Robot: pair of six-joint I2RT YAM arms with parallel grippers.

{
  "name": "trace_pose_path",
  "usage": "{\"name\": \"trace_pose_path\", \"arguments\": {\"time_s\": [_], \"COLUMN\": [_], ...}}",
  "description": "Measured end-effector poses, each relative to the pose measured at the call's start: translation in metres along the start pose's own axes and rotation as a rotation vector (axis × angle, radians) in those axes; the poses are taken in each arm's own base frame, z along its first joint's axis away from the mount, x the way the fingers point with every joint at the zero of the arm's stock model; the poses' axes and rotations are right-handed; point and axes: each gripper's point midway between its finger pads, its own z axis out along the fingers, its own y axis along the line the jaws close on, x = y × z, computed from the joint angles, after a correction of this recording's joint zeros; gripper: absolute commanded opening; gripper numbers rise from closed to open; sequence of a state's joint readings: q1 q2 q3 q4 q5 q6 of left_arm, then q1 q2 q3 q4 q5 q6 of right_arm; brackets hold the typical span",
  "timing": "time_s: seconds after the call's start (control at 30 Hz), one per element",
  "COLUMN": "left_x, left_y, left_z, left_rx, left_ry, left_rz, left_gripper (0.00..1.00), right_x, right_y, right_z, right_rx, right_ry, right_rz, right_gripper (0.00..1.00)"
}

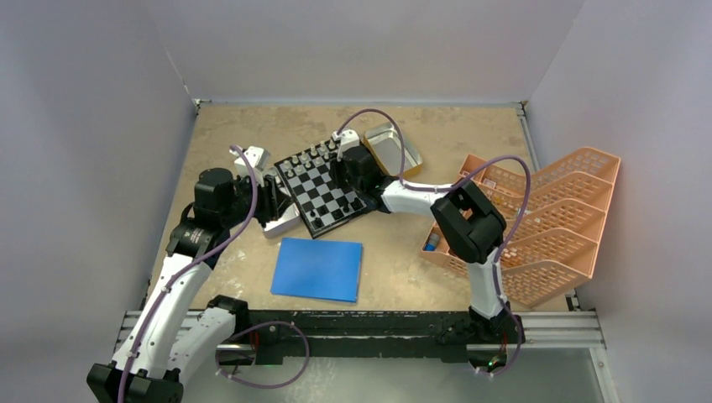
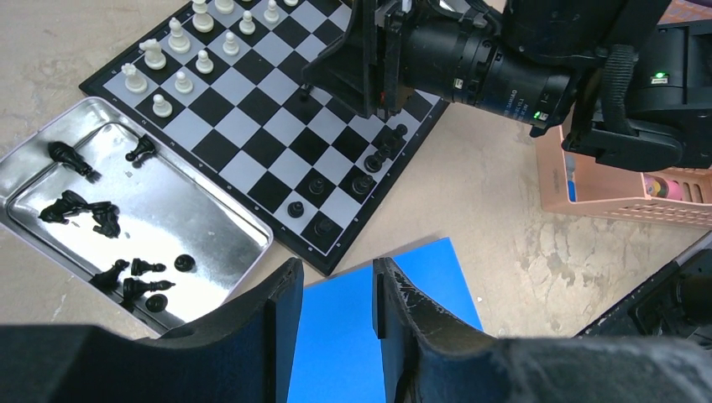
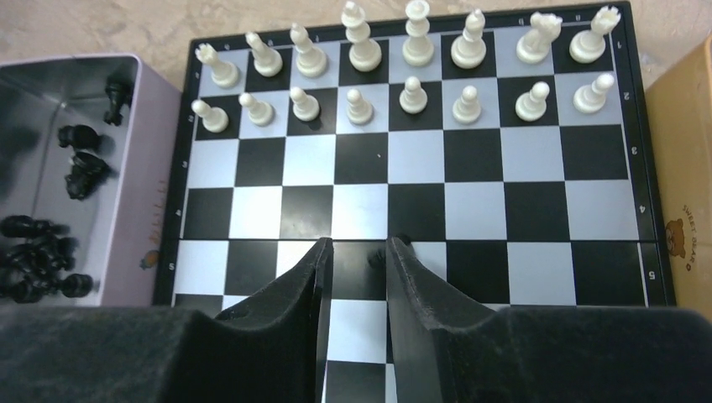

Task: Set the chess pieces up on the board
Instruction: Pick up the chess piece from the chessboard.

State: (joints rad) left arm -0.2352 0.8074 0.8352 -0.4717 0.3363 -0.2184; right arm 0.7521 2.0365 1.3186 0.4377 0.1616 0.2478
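While the overhead view takes in the whole tan surface (image 1: pixel 252 134), with open room behind the board and between the sheet and the rack, only the wrist views resolve the pieces. An orange rack (image 1: pixel 554 218) of stacked baskets fills the right side, holding small coloured items too small to name. A blue sheet (image 1: pixel 317 269) lies nearer the arm bases, its far corner near the board (image 1: pixel 323 191), which sits turned cornerwise between the two arms. A metal tray (image 2: pixel 168 210) lies just beside the board's left edge, and the left wrist view shows several black pieces (image 2: pixel 71 159) lying in it. A second tray (image 1: pixel 390 149) sits just past the board's far right edge. The left claw (image 2: pixel 336 290) has its fingers parted with nothing between them, the sheet showing through the gap. The right claw (image 3: pixel 359 260) hangs low over mid-board, fingers a narrow gap apart above a black square; a dark speck sits at one tip, and I cannot tell whether a piece is held. Sixteen white pieces (image 3: pixel 417 46) fill the two rows farthest from the right claw; the left wrist view shows a handful of black pieces standing along the opposite edge.
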Motion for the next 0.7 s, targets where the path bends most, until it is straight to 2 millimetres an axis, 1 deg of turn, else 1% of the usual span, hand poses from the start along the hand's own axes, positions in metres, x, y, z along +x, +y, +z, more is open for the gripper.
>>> {"name": "trace_pose_path", "arguments": {"time_s": [0.1, 0.3, 0.53, 0.7], "left_x": [0.0, 0.0, 0.001, 0.001], "left_y": [0.0, 0.0, 0.0, 0.001], "left_z": [0.0, 0.0, 0.001, 0.001], "left_rx": [0.0, 0.001, 0.0, -0.001], "left_ry": [0.0, 0.001, 0.004, 0.007], "left_rz": [0.002, 0.002, 0.001, 0.0], "left_gripper": [0.36, 0.36, 0.36, 0.36], "right_x": [0.011, 0.022, 0.025, 0.023], "right_y": [-0.005, -0.012, -0.021, -0.02], "right_z": [0.001, 0.004, 0.007, 0.007], "right_rx": [0.012, 0.029, 0.04, 0.03], "right_ry": [0.035, 0.068, 0.074, 0.074], "right_rz": [-0.011, -0.031, -0.043, -0.037], "right_gripper": [0.32, 0.32, 0.35, 0.36]}}
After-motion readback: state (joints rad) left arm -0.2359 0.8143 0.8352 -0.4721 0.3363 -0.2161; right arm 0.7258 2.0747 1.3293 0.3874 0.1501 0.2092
